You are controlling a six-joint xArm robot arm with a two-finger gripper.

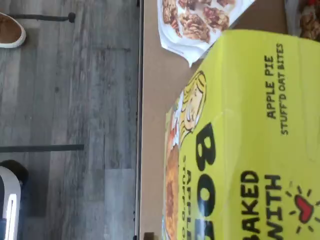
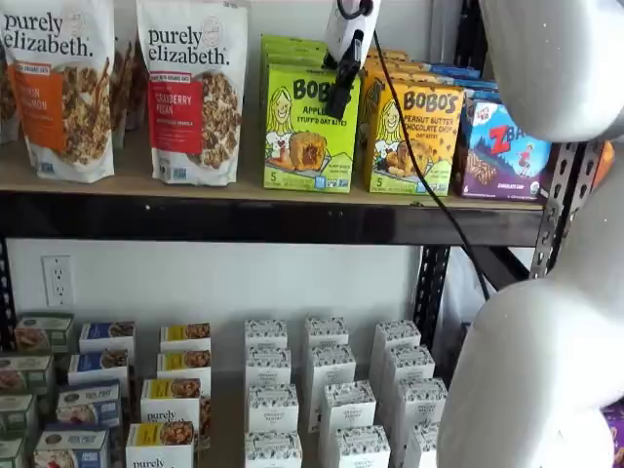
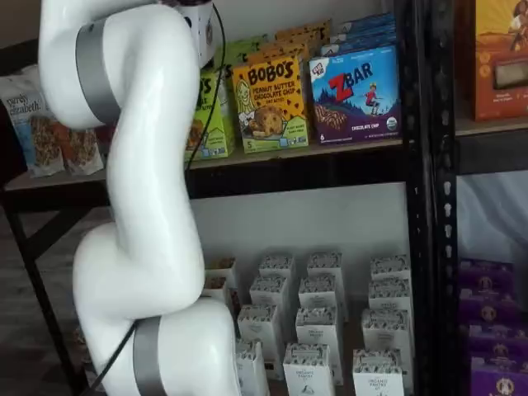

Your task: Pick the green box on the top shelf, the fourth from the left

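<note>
Closest to the camera, the white arm (image 3: 140, 223) fills the foreground in both shelf views, standing in front of the shelves. Its gripper (image 2: 341, 93) hangs down over the upper front of the green box (image 2: 310, 129), white body above, black fingers overlapping the box face. Fingers are seen side-on as one dark shape, so can't tell how far apart they are or whether they have hold of anything. A black cable (image 2: 419, 166) trails from the gripper down past the yellow-orange box (image 2: 414, 139).

Green box stands upright on the top shelf (image 2: 253, 190), at the front edge, with more green boxes lined up behind it. Yellow-orange box is just beside it on one side, a granola bag (image 2: 193, 88) near it on the other. Beyond the yellow-orange box sits a blue bar box (image 2: 502, 151). In a shelf view the green box (image 3: 213, 115) is mostly hidden behind the arm.

Wrist view shows the green box (image 1: 250, 150) very close, "APPLE PIE STUFF'D OAT BITES" readable, resting on the tan board, granola bag (image 1: 197, 22) beside it, grey floor (image 1: 70, 120) past the shelf edge.

Lower shelf holds rows of small white cartons (image 2: 331, 390).
</note>
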